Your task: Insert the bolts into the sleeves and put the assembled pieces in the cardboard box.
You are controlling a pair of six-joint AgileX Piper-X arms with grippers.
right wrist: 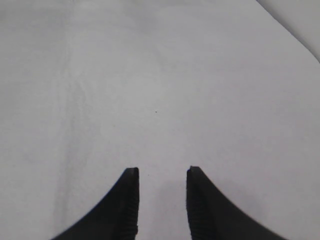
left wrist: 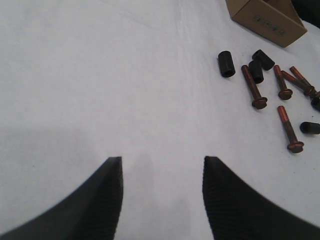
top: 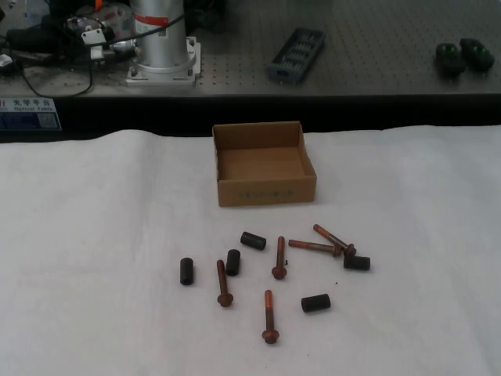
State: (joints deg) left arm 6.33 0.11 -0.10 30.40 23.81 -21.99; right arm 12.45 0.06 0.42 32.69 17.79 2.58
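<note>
Lying outside cardboard box (top: 266, 192): bolts (top: 269, 316), sleeves (top: 315, 302).

White creased cloth (top: 86, 258) covers the near bench surface. Past its far edge runs a black strip (top: 352, 110), then a grey metal table top with a grid of small holes (top: 376, 31).

On that table top:
- A silver metal column on a bolted base plate (top: 160, 39), towards the left.
- A blue-grey slotted tray (top: 295, 53), near the middle.
- Two dark green-and-black objects (top: 464, 56) side by side, far right; their kind cannot be told.
- Black cables (top: 31, 37) beside the column, far left.

A blue-and-white label plate (top: 30, 113) is fixed to the front edge, far left.
</note>
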